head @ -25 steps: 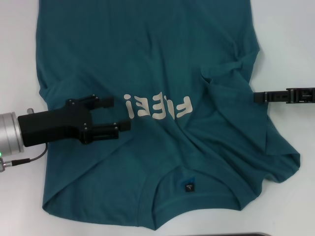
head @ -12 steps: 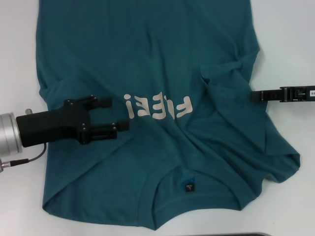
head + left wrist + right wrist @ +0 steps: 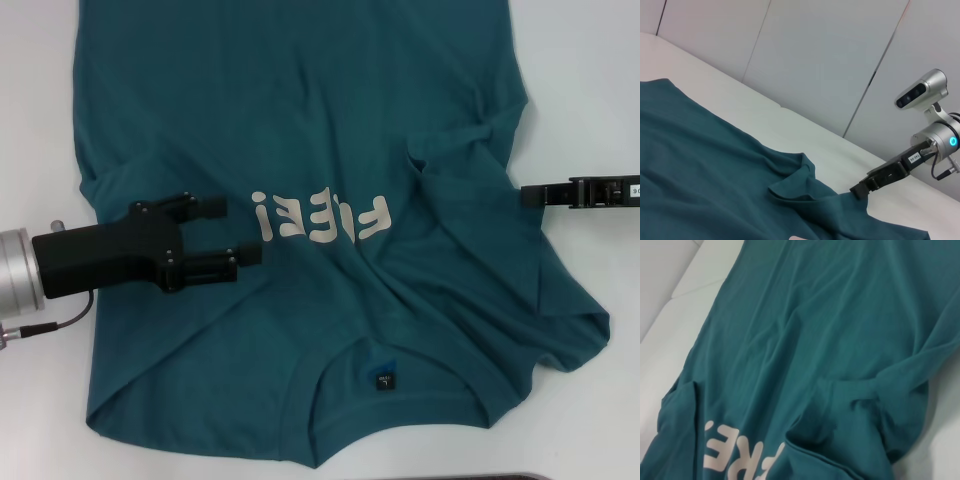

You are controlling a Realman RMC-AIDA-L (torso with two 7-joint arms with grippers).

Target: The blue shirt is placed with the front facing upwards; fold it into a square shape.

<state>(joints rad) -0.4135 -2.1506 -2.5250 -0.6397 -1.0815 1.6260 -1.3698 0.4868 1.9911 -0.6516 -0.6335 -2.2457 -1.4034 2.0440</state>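
Note:
The blue shirt (image 3: 320,120) lies spread face up on the white table (image 3: 585,80), its pale lettering (image 3: 320,218) across the middle. Its collar and black neck label (image 3: 383,380) are nearest me. My left gripper (image 3: 234,232) hovers open over the shirt's left side, just beside the lettering, with nothing between its fingers. My right gripper (image 3: 528,194) reaches in from the right, its tip at the shirt's right edge next to a bunched, creased sleeve fold (image 3: 465,150). The left wrist view shows my right gripper (image 3: 859,191) at the cloth's edge. The right wrist view shows the shirt (image 3: 805,340) and the same fold (image 3: 865,390).
Bare white table borders the shirt on the left and right sides. Pale wall panels (image 3: 815,60) stand behind the table's far edge. The right arm's silver wrist and camera (image 3: 922,90) sit above the table on the right.
My left gripper has stayed in place. My right gripper edged in toward the shirt, then drew back a little to the right. The shirt has not shifted.

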